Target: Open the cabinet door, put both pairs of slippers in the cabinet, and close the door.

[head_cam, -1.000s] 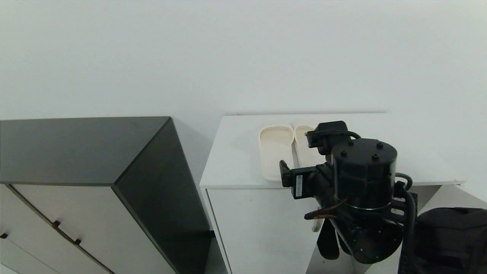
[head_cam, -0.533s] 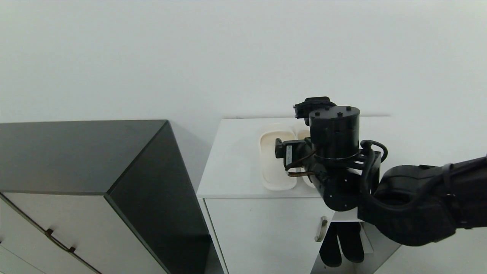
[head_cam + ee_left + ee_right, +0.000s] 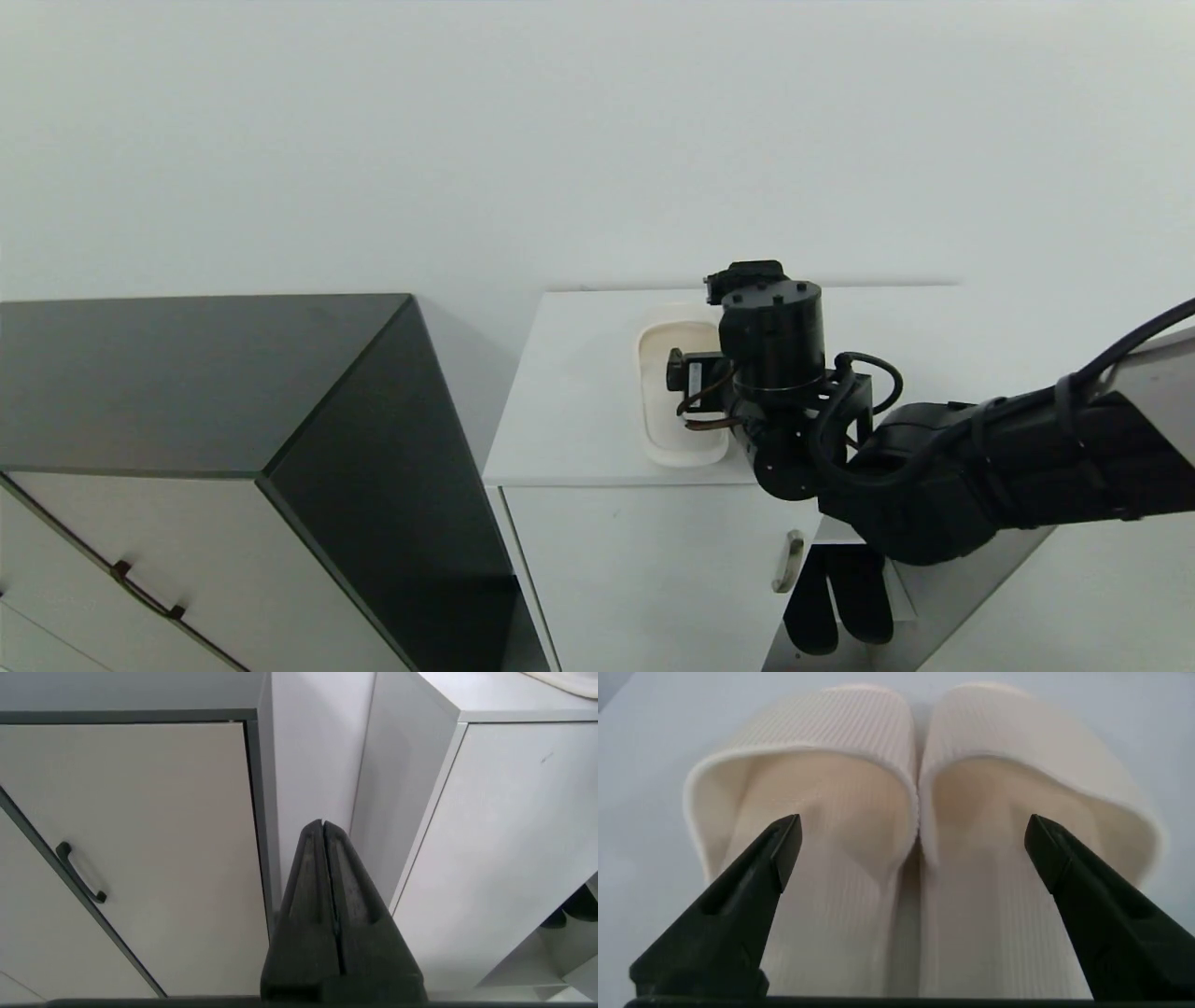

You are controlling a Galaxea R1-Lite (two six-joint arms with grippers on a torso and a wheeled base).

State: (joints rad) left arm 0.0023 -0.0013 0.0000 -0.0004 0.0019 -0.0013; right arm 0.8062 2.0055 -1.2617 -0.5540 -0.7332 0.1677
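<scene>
A pair of cream slippers point(image 3: 915, 784) lies side by side on top of the white cabinet point(image 3: 579, 392). My right gripper point(image 3: 915, 849) hangs open just above them, one finger over each slipper, touching neither. In the head view my right wrist point(image 3: 770, 355) covers the right slipper, and the left cream slipper point(image 3: 658, 392) shows beside it. A pair of black slippers point(image 3: 836, 597) stands inside the cabinet's open right side. My left gripper point(image 3: 327, 905) is shut on nothing, in front of the gap between the two cabinets.
A dark-topped cabinet point(image 3: 205, 373) with bar handles point(image 3: 79, 871) stands left of the white one, a narrow gap between them. The white cabinet's left door point(image 3: 644, 569) with its handle point(image 3: 792, 560) is closed. A white wall is right behind.
My right arm has moved a little way over the white cabinet's top, ending above the cream slippers. The head view shifted a little early on.
</scene>
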